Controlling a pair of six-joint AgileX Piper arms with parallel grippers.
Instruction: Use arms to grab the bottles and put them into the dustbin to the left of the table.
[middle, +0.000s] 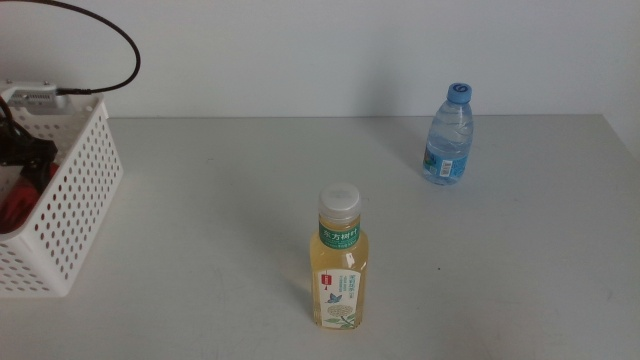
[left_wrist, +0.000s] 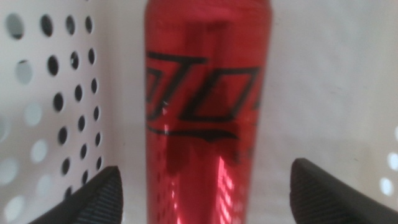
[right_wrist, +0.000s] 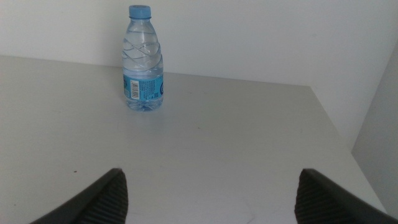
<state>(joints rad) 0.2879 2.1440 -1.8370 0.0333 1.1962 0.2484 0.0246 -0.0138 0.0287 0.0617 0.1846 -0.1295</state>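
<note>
Left gripper (left_wrist: 205, 199): jaws spread wide, one either side of the red can (left_wrist: 205, 112), neither visibly touching it; the can fills the left wrist view between them, inside the bin (middle: 75, 190), whose perforated white wall shows beside it. In the middle view the bin sits at the table's (middle: 200, 250) left edge with dark arm parts and a sliver of red inside; whether the can stands on the bin floor cannot be told. Right gripper (right_wrist: 208, 199): jaws also wide apart, holding nothing, low over the right part of the table, facing the water bottle (right_wrist: 144, 59), which stands upright, well apart from it, near the far right corner. Yellow bottle (middle: 339, 265) upright near the middle of the front edge, well apart from the water bottle and the bin. Handling, judged: the can is thin-walled, stiff, glossy and likely slick, best taken mid-body. Both bottles look full, so fairly heavy; the plastic gives a little under squeeze. Grip each across the labelled belly, below the shoulder, not at the cap. Tall and narrow, so a sideways nudge could tip them. Count: one can, two bottles, one bin, two grippers. Judged state: can in the bin, two bottles left to move.
</note>
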